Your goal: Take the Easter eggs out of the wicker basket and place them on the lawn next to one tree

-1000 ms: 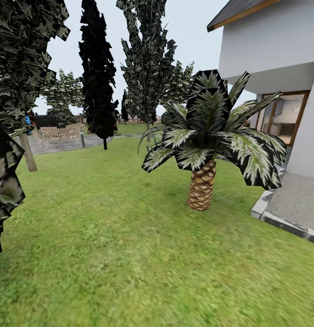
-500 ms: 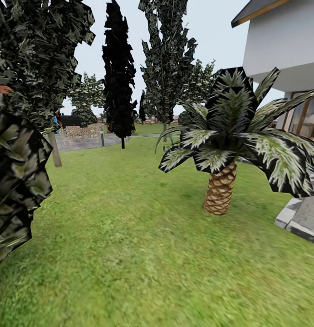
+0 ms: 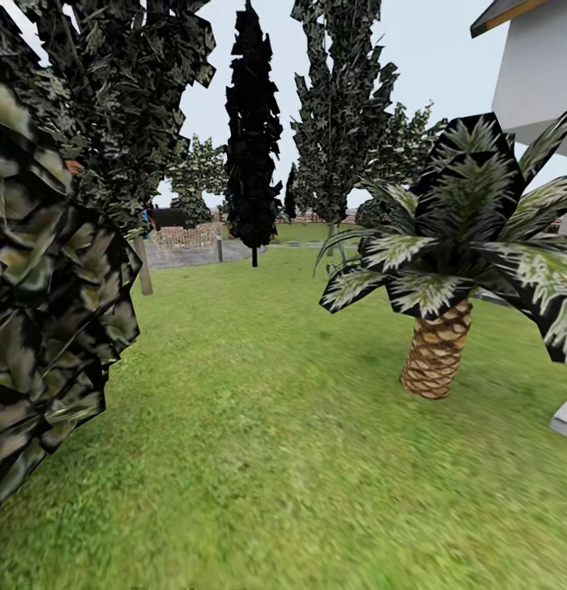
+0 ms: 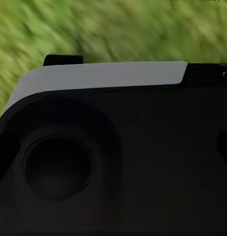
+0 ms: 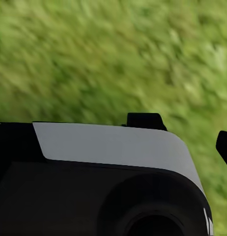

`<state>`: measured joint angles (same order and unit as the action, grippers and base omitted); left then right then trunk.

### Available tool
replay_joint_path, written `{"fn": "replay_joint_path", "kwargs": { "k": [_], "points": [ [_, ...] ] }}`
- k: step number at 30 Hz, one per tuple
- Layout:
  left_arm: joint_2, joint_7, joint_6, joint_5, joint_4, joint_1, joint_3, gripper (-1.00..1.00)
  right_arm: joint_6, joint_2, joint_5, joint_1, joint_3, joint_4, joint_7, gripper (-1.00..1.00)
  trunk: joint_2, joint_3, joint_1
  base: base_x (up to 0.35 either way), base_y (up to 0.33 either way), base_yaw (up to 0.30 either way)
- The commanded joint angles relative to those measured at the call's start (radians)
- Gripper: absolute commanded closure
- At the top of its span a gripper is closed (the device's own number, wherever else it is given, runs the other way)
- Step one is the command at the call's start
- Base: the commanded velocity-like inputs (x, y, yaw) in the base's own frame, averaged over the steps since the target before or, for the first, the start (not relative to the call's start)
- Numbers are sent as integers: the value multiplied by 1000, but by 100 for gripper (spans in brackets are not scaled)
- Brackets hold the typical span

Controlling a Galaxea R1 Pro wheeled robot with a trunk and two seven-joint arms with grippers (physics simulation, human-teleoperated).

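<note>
Left wrist view: black-and-white robot body (image 4: 113, 147) blocks most of the frame, blurred lawn (image 4: 118, 29) beyond; can't tell whether that claw is apart or together. Right wrist view: same body (image 5: 103, 172) over grass, a dark tip at the edge, claw state unclear too. Head view: open lawn (image 3: 259, 426) ahead, short palm (image 3: 437, 352) with scaly trunk on the right, dark leaf clump (image 3: 46, 311) crowding the left, slim pale tree trunk (image 3: 143, 266) behind it. Black conifer (image 3: 252, 139) mid-distance, paved patch and fence farther back, house corner (image 3: 537, 65) at upper right.
</note>
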<state>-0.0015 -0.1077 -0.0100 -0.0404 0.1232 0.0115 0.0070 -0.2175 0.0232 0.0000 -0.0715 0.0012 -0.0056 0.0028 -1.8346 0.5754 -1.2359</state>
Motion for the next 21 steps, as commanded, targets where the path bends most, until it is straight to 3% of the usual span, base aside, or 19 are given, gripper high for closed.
{"fn": "replay_joint_path", "kwargs": {
  "k": [1, 5, 11, 21],
  "points": [
    [0, -3, -1, -4, 1, 1, 1, -100, -3, 0, 0, -1, 0, 1, 0, -100, 0, 1, 0, 0, 0, 272],
    [0, -3, -1, -4, 0, 1, 0, -100, -3, 0, 0, -1, 0, 1, 0, -100, 0, 1, 0, 0, 0, 251],
    [0, -4, -1, -3, 0, 0, -1, -100, -3, -2, 0, -1, 1, 1, 0, -100, 0, 1, 0, 24, 1, 79],
    [0, -4, -1, -3, 0, 1, -1, -100, -3, -4, 0, -1, 2, 2, 0, -100, 0, 1, 0, 250, 70, 9]
  ]
}}
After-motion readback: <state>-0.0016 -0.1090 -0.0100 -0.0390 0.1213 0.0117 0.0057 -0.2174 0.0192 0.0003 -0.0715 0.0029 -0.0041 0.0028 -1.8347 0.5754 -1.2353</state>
